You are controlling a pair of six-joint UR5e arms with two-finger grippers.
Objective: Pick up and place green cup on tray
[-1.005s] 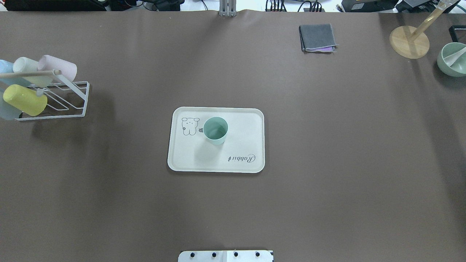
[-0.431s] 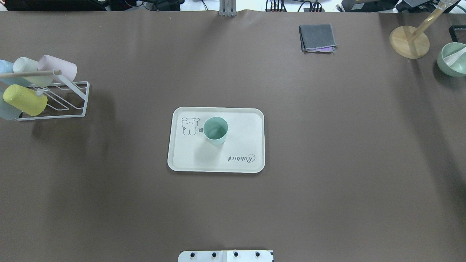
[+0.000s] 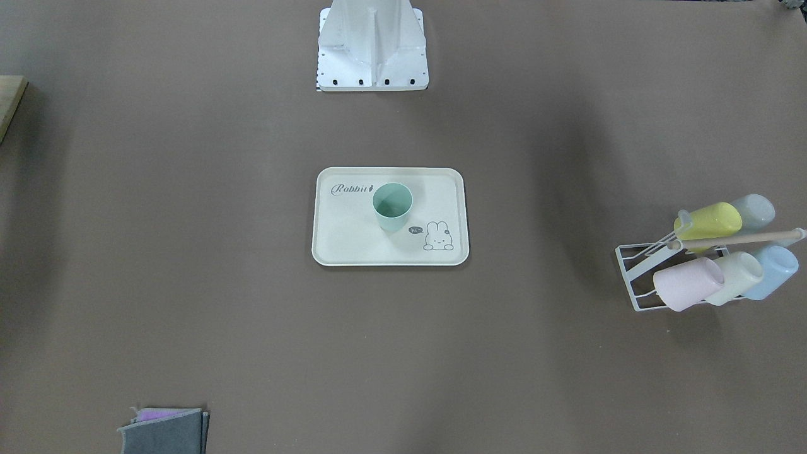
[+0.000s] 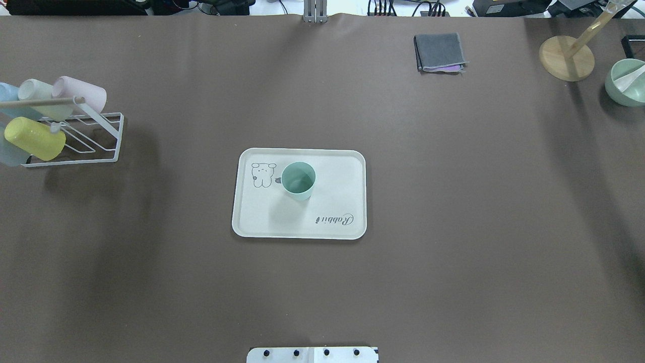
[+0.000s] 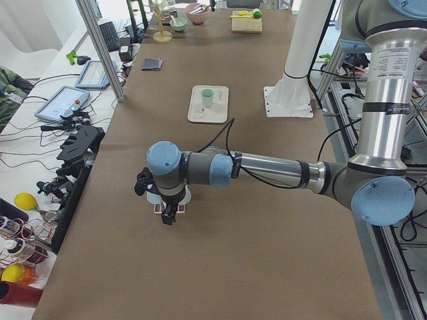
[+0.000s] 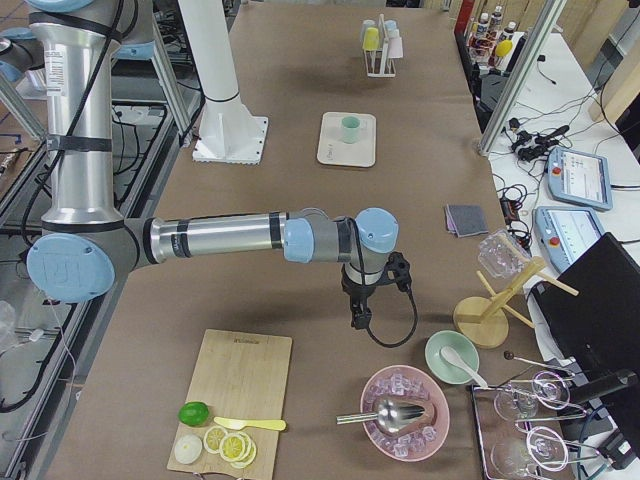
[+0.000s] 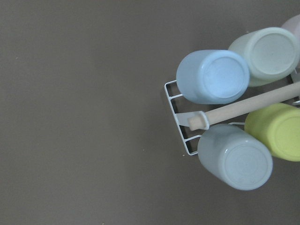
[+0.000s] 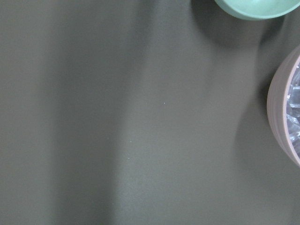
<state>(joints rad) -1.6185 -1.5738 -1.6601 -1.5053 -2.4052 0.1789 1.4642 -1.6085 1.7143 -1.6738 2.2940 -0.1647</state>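
Observation:
The green cup [image 4: 298, 180] stands upright, mouth up, on the cream tray [image 4: 332, 222] at the table's middle, beside the bunny drawing. The cup [image 3: 392, 206] and the tray [image 3: 353, 243] look the same in the front-facing view. No gripper is near them. My left gripper [image 5: 168, 217] points down over the cup rack at the table's left end. My right gripper [image 6: 358, 318] points down over bare table at the right end. Both show only in the side views, so I cannot tell whether they are open or shut.
A white wire rack [image 4: 75, 136] with several pastel cups stands at the left edge. A folded grey cloth [image 4: 439, 52], a wooden stand [image 4: 566, 57] and a green bowl [image 4: 625, 83] sit at the far right. A pink bowl of ice [image 6: 405, 412] and a cutting board [image 6: 235, 400] lie near the right arm.
The cup and the tray have not moved. Only the shading near the green bowl at the right edge shifts slightly.

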